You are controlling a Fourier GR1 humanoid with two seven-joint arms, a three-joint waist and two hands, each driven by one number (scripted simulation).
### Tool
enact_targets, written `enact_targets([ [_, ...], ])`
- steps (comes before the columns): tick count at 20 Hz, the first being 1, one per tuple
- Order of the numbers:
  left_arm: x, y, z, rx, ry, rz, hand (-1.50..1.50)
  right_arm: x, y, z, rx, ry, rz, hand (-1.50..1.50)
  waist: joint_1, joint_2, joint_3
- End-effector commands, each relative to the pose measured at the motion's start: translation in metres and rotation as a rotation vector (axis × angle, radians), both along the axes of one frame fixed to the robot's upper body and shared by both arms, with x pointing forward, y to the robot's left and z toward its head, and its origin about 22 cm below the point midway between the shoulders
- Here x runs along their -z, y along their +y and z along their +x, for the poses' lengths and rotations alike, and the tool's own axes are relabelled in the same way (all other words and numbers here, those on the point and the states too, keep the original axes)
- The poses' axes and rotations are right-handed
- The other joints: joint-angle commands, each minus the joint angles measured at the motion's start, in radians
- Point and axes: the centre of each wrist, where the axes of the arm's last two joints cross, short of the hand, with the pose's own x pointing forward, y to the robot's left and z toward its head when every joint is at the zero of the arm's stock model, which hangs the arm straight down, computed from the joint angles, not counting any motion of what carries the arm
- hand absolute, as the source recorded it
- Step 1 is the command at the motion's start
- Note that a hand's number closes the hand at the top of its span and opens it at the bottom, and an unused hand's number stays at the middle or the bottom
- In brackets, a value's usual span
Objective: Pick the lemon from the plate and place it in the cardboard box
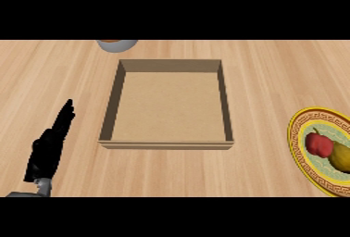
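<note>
A yellow lemon (342, 156) lies on a round plate (301, 155) with a yellow patterned rim, cut off by the right edge of the head view. A red fruit (318, 143) lies beside it on the plate, touching it. The open cardboard box (113, 109) sits in the middle of the wooden counter with nothing inside. My left hand (48, 148) shows at the lower left, fingers straight and pointing away, resting to the left of the box. My right hand does not show.
A grey round object (116, 44) sits behind the box, cut off at the top of the scene. Bare wooden counter lies between the box and the plate.
</note>
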Motion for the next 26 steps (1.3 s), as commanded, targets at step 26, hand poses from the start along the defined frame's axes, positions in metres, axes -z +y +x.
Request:
enact_targets([
  [26,-0.018,0.013,0.012,0.000,0.000,0.009,0.00,0.059,0.011,-0.006,0.027,0.005,-0.016,-1.50,0.001,0.000,0.001],
])
